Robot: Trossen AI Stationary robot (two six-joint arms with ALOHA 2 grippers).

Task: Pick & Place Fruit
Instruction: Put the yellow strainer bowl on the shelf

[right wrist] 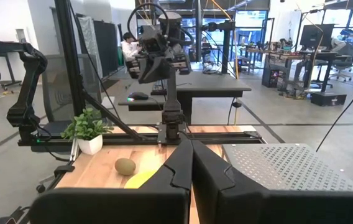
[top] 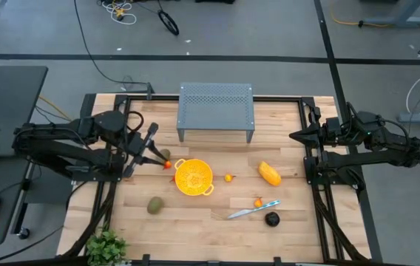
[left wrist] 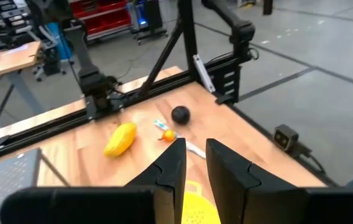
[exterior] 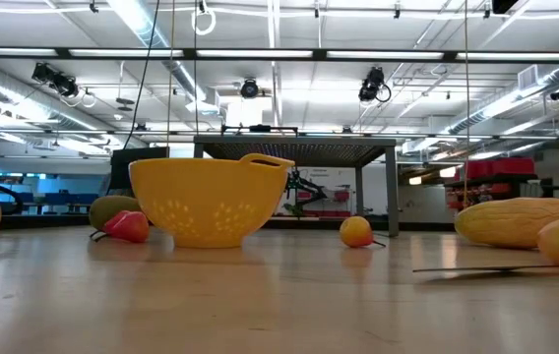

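The fruit lies scattered on the wooden table around a yellow colander. One olive-brown oval and a tiny red piece rest by its left handle, and another oval lies nearer the front. A yellow-orange oblong, a dark round fruit and small orange pieces lie to its right. My left gripper hovers left of the colander, open by a narrow gap, with nothing between its fingers. My right gripper waits shut at the right edge.
A grey perforated stand occupies the far middle of the table. A knife with a pale blue handle lies between the orange-red piece and the dark fruit. A small potted plant sits at the near left corner. Black frame rails border the table.
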